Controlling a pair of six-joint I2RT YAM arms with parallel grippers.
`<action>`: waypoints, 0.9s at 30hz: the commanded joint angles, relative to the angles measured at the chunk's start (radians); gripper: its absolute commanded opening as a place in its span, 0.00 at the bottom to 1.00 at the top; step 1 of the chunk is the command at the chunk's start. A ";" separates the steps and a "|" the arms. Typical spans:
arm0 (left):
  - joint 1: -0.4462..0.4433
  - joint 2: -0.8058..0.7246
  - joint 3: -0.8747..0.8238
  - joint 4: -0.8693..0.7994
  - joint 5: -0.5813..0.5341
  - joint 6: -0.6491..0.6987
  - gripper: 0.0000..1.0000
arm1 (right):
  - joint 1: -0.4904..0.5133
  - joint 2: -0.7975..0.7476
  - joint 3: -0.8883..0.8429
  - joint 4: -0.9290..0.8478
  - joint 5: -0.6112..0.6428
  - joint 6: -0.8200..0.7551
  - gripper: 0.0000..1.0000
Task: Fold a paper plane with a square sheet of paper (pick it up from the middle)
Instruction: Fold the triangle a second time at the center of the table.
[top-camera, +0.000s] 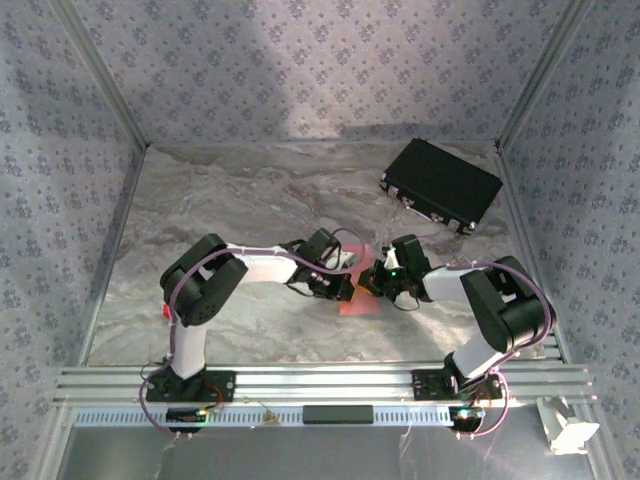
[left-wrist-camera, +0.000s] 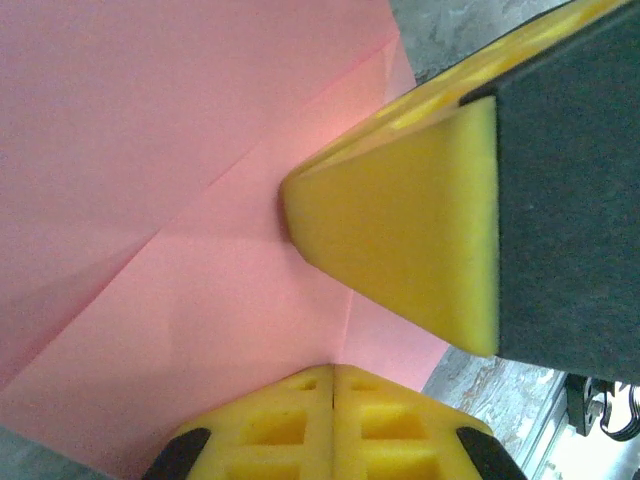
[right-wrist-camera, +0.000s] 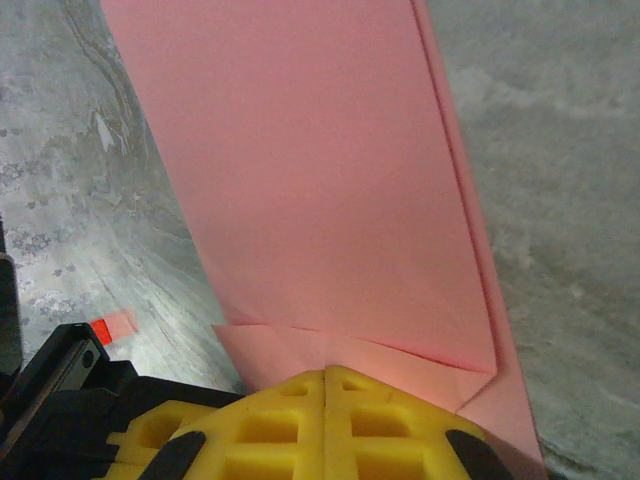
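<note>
Left end effector (left-wrist-camera: 333, 385) shut, right end effector (right-wrist-camera: 325, 385) shut, tips down on paper (right-wrist-camera: 320, 180), no clear pinch. Press flat, drag slowly along crease (left-wrist-camera: 215, 187), keep layers aligned.

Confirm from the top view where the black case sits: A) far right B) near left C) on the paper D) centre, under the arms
A: the case lies at the far right, well clear of the paper at centre.
</note>
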 joint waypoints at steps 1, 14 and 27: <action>-0.009 0.012 -0.082 -0.048 -0.035 -0.001 0.00 | -0.011 -0.025 -0.004 -0.101 0.026 -0.057 0.03; -0.005 -0.022 -0.116 -0.022 -0.033 0.006 0.00 | 0.061 -0.057 0.030 -0.117 0.046 -0.085 0.03; -0.004 -0.020 -0.120 -0.025 -0.023 0.006 0.00 | -0.069 -0.013 0.034 -0.152 0.104 -0.125 0.02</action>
